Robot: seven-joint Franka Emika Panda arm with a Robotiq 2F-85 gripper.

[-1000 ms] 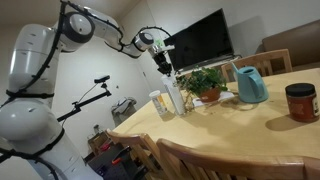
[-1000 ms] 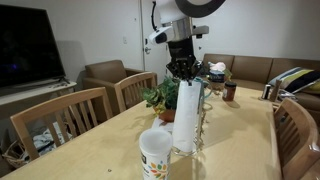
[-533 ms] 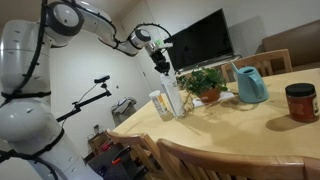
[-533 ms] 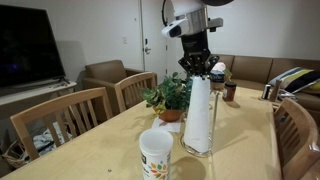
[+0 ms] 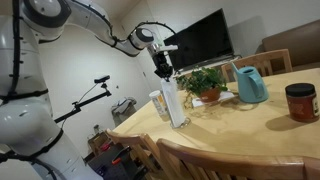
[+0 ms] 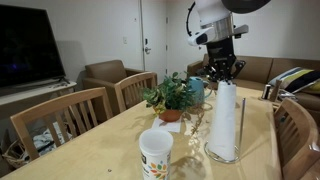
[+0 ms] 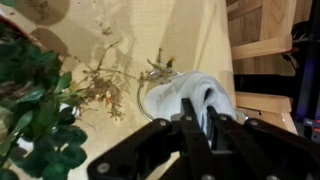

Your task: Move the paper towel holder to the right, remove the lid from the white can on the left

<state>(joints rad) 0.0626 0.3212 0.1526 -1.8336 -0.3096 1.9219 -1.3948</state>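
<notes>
Where the arm reaches over the surface [image 6: 90, 150], the claw [image 6: 222, 76] is seen pressed together on the top of the paper towel holder [image 6: 226, 125], with the fingers pinching the upper end of the white roll. The roll is held upright, and its top is drawn in narrower than its base. Whether the base rests on the surface or is raised just off it cannot be told.

In the wrist view, the dark fingers [image 7: 190, 128] are recorded at 6 o'clock, closed over the crumpled white paper of the roll's top.

The white can [image 6: 156, 158] is noted at 8 o'clock from the holder, standing apart from it near the front edge of the surface. Its yellowish-orange mark faces the camera, and there is a white lid on it. In both exterior views the can is observed upright and untouched by the claw.

A potted plant [image 6: 168, 97] is found at 10 o'clock from the holder, near it. In an exterior view a teal watering can [image 5: 250, 86] is logged at 3 o'clock from the plant. A dark red jar [image 5: 300, 103] with a dark lid is placed well apart, at 4 o'clock from the watering can. Wooden chairs [image 6: 70, 110] are drawn up along the surface's edge, and a dark television [image 5: 200, 40] is seen behind.
</notes>
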